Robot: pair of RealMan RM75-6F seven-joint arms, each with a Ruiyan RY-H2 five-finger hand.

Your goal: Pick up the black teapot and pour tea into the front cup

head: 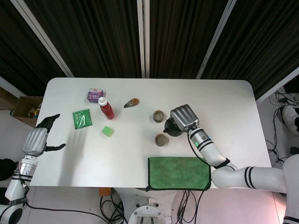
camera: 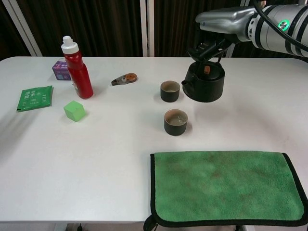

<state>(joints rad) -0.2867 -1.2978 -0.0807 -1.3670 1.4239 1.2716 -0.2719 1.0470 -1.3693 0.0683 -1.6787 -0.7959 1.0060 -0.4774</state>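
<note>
The black teapot (camera: 204,84) (head: 171,127) stands upright to the right of the rear cup (camera: 170,91) (head: 159,115), its spout towards that cup. Whether its base touches the table I cannot tell. My right hand (camera: 217,30) (head: 184,116) reaches in from the right and grips the handle over the lid. The front cup (camera: 175,121) (head: 161,139) stands nearer to me, left of and in front of the teapot, with a little liquid inside. At the table's left edge my left hand (head: 39,138) hangs with fingers apart, holding nothing.
A red bottle (camera: 77,67), a purple box (camera: 61,70), a green packet (camera: 34,97) and a green cube (camera: 74,110) stand at the left. A small brown tool (camera: 124,79) lies behind the cups. A green cloth (camera: 226,187) covers the front right.
</note>
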